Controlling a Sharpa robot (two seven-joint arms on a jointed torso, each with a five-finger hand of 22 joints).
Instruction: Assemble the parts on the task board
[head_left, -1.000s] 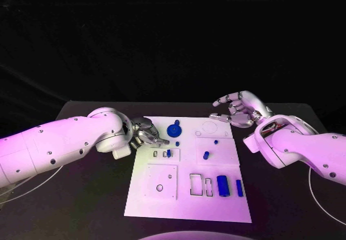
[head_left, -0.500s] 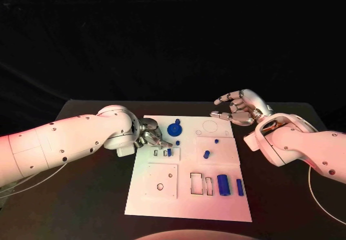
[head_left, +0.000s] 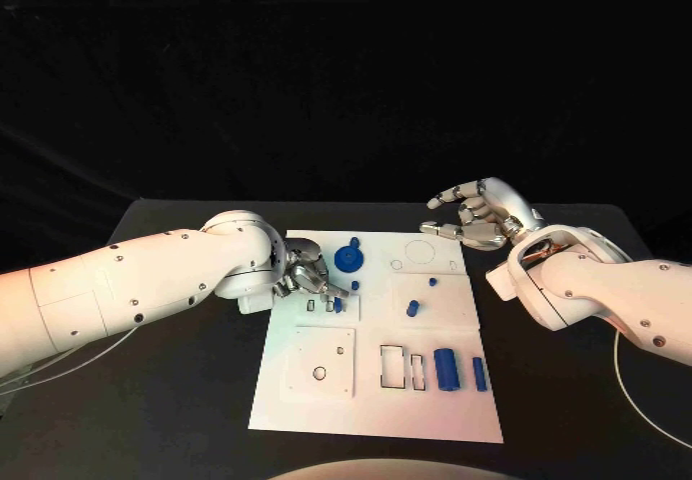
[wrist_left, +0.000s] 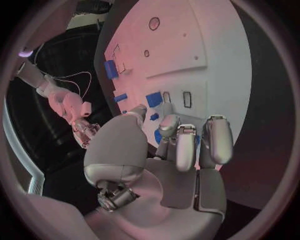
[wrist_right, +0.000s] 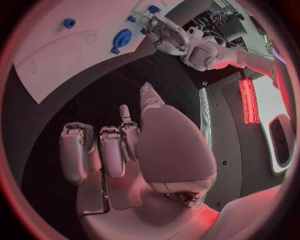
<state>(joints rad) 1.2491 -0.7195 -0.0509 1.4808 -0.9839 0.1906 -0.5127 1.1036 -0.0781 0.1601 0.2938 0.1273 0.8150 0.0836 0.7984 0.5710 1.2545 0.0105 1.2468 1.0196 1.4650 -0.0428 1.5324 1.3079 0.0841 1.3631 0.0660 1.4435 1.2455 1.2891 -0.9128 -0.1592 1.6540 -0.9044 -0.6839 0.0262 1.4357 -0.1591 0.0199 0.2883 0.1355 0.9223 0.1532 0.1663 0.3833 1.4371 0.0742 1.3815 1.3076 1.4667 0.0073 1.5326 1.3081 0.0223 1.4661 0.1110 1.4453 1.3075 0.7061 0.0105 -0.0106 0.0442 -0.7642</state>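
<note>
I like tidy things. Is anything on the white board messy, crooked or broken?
Nothing stands out. The task board lies flat on the table, and its blue parts, like the round part and the two bars, sit neatly. The left hand is over the board's left edge; the right hand hovers open beside it.

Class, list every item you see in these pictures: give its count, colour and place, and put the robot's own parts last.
Table: one, black, under everything.
Task board: one, white, middle of the table.
Round disc part: one, blue, far part of the board.
Small parts near the board's centre: several, blue.
Upright block parts: two, blue, near right of the board.
Left hand: one, silver, over the board's left edge, fingers down at a small blue part.
Right hand: one, silver, raised beyond the board's far right corner, holding nothing.
</note>
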